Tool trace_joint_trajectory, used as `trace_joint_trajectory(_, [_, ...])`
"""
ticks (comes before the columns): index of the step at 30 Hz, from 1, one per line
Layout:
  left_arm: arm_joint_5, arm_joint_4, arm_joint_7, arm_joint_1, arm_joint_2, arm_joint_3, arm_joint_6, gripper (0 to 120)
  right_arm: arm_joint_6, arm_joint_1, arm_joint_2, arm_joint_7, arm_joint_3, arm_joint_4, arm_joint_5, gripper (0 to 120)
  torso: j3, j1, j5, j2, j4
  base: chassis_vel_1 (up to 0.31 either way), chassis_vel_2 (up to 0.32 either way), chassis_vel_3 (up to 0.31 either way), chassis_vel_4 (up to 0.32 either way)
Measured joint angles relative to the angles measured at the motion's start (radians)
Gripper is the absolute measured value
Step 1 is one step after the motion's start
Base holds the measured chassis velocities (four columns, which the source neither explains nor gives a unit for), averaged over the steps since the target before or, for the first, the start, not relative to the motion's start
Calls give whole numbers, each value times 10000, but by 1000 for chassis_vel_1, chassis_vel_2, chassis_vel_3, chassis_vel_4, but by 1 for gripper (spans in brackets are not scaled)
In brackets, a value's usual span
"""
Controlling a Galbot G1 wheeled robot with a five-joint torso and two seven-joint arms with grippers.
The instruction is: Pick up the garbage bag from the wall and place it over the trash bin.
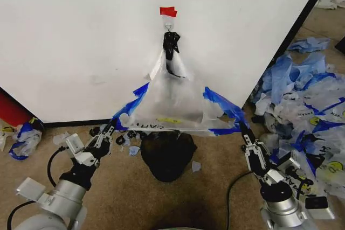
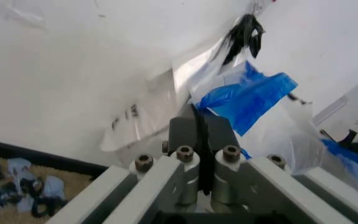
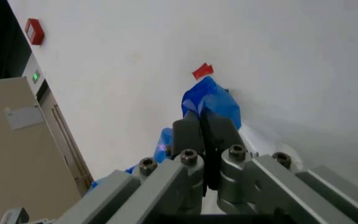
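The garbage bag (image 1: 175, 103) hangs on the white wall (image 1: 81, 36) from a small hook (image 1: 168, 26) under a red tape patch (image 1: 167, 11), its top knotted in black. Its lower edge is stretched wide into a triangle. My left gripper (image 1: 112, 126) is shut on the bag's left blue handle (image 2: 251, 95). My right gripper (image 1: 243, 129) is shut on the right blue handle (image 3: 211, 98). The black mesh trash bin (image 1: 167, 154) stands on the carpet directly below the stretched bag, between both arms.
A heap of used blue-and-white bags (image 1: 304, 106) covers the floor at the right. More scraps (image 1: 24, 136) and a red object (image 1: 12, 110) lie at the left by the wall's black base strip (image 1: 75, 123). Small blue scraps (image 1: 133, 150) dot the carpet near the bin.
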Motion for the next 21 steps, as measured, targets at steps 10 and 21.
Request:
trace_joint_trajectory(10, [-308,0,-113,-192,-25,-395,36,0,-396,976,-210,1005,-555,487,344,0,1,1,0,0,3,0,0,0,0])
trace_joint_trajectory(21, [389,1,-125,-369,-334,400,-17,0,-337,1418,-30,1004,-1027,-543,263,0,0,1,1,0,0,0,0,0,0])
